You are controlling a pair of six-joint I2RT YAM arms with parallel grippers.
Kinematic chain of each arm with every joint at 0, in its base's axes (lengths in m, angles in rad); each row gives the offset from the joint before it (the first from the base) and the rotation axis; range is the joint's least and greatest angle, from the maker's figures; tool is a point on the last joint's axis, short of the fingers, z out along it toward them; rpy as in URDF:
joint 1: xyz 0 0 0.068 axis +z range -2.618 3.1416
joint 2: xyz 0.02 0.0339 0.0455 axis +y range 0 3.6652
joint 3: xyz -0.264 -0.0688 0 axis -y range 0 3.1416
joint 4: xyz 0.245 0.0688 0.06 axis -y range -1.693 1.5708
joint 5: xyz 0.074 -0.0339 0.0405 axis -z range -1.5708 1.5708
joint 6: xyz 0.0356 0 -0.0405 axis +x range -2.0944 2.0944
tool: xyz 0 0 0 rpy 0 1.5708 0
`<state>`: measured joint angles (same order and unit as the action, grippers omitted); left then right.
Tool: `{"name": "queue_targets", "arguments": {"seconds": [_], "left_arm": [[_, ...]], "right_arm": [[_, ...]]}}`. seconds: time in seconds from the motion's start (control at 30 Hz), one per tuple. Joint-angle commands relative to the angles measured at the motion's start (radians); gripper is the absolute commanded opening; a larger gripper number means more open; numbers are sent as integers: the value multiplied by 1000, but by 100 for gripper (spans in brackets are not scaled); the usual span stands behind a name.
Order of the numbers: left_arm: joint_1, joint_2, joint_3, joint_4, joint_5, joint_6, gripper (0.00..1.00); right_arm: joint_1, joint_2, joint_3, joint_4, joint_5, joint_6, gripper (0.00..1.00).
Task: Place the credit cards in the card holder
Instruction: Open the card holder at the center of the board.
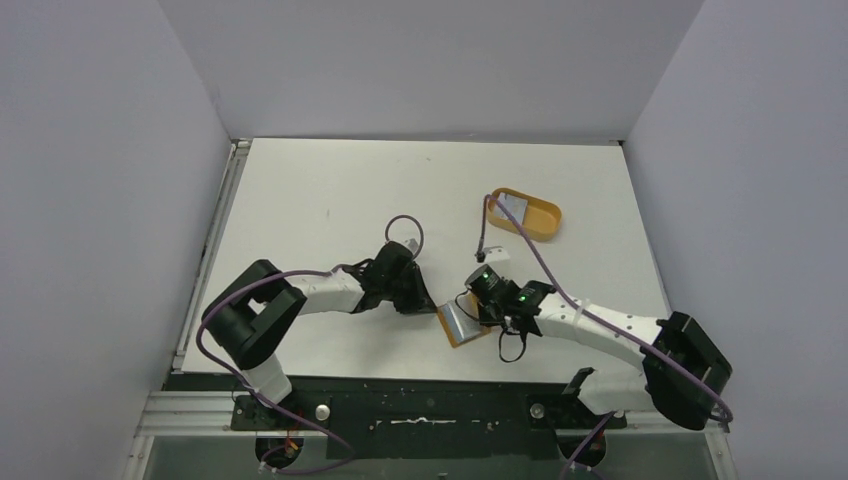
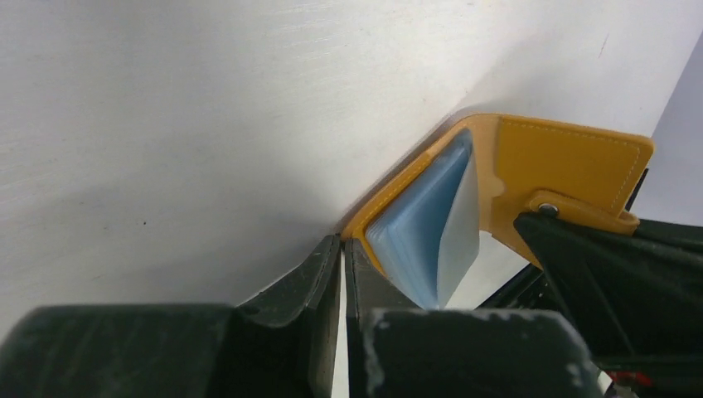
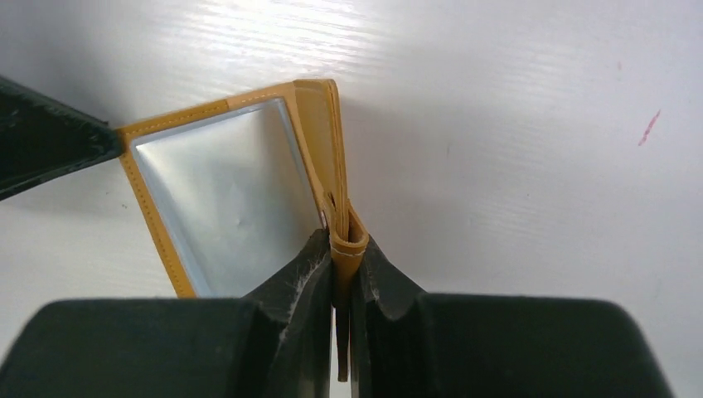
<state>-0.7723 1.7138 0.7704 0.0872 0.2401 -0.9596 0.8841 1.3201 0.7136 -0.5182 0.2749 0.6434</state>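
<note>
Card holder being spread open, lower centre of the top view.
Left gripper (image 2: 342, 247), jaws together, tips at the corner of the orange-tan folding leather card holder (image 3: 224, 199). Right gripper (image 3: 341, 249) is clamped on its snap-tab flap. Next, probably, one arm lets go and fetches the pale flat credit card (image 1: 514, 205) from the orange oval tray (image 1: 547, 218), upper right.

Overhead; both wrists near card holder (image 1: 458, 325)

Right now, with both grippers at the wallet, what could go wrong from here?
1. The right gripper pinches only a thin edge of the card holder; it could slip and the holder could fold shut.
2. The left gripper, shut, meets just a corner, so the holder may swivel.
3. A card seems to lie in the orange tray; fetching it means letting go.
</note>
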Motion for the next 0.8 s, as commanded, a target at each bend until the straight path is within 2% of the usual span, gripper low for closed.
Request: {"name": "queue_targets", "arguments": {"seconds": [0.0, 0.17, 0.33, 0.63, 0.77], "left_arm": [[15, -87, -8, 24, -1, 2, 12], [9, -152, -13, 6, -13, -8, 43], [-3, -166, -10, -8, -35, -5, 56], [-5, -89, -4, 45, -16, -8, 57], [-4, -61, -12, 121, 18, -26, 52]], "right_arm": [[-60, -120, -115, 124, -72, 143, 0], [-85, -175, -206, 205, -86, 267, 0], [-136, -197, -270, 270, -114, 329, 0], [-213, -194, -327, 338, -202, 320, 0], [-224, -197, -337, 348, -217, 313, 0]]}}
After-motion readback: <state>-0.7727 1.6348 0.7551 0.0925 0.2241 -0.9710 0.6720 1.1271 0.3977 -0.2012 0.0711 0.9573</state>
